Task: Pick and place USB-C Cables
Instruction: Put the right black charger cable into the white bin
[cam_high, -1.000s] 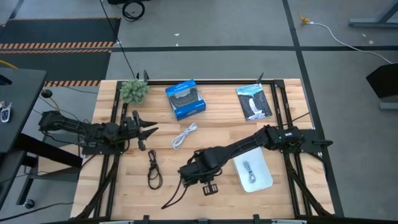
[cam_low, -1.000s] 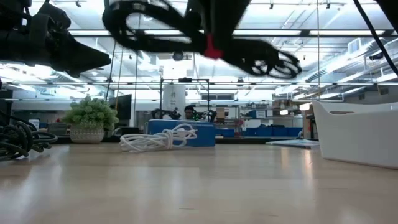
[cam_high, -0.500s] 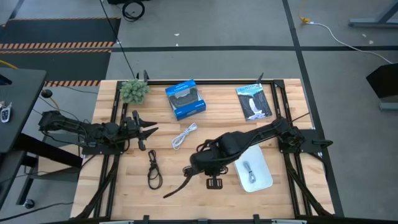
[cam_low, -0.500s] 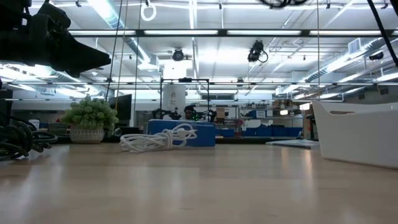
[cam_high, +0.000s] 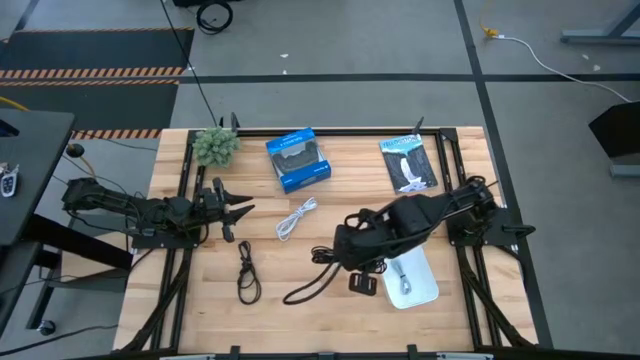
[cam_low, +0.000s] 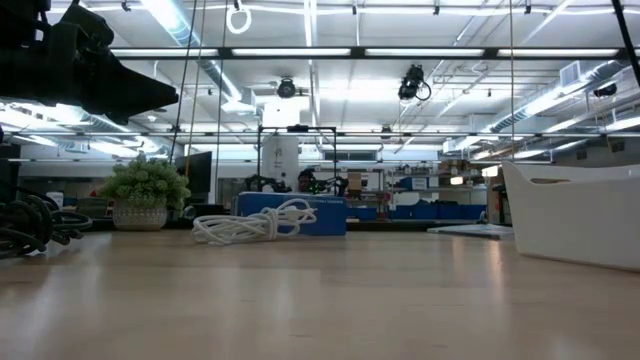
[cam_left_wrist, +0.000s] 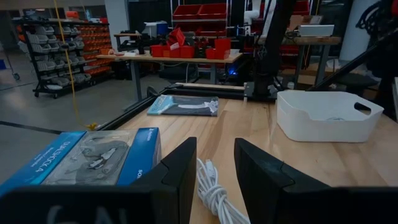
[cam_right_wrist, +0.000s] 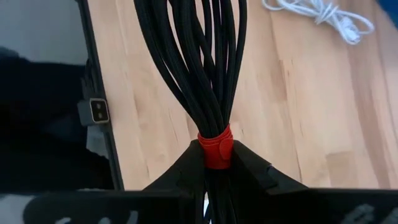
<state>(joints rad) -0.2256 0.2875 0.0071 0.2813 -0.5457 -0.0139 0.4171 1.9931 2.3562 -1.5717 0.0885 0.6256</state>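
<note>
My right gripper (cam_high: 342, 264) (cam_right_wrist: 216, 163) is raised over the table beside the white tray (cam_high: 425, 290) and is shut on the black cable with the red tie (cam_high: 308, 286). A silvery-grey cable (cam_high: 402, 274) lies in the tray. The white cable (cam_high: 297, 217) (cam_low: 255, 225) (cam_left_wrist: 214, 194) and the dark loop cable (cam_high: 247, 272) (cam_low: 30, 225) lie flat on the wood. My left gripper (cam_high: 236, 210) (cam_left_wrist: 214, 177) waits open at the table's left, pointing toward the white cable. My right gripper pinches the black cable bundle between its two fingers at the red tie (cam_right_wrist: 214, 149). The fingers lie along the bundle. The black strands (cam_right_wrist: 199, 56) run out past the fingertips and fan apart. The bundle is held up off the table and trails toward the table's left near side.
A blue box (cam_high: 298, 160) (cam_left_wrist: 81, 155) and a small potted plant (cam_high: 215, 146) (cam_low: 147, 190) stand near the far edge. A black-and-white flat packet (cam_high: 408, 163) lies far right. Dark frame rails (cam_high: 185, 200) run along both sides of the table.
My right gripper has carried the black cable up and toward the table's right, from the near middle to beside the white tray. The bundle has risen out of the low view and hangs trailing behind the gripper.
</note>
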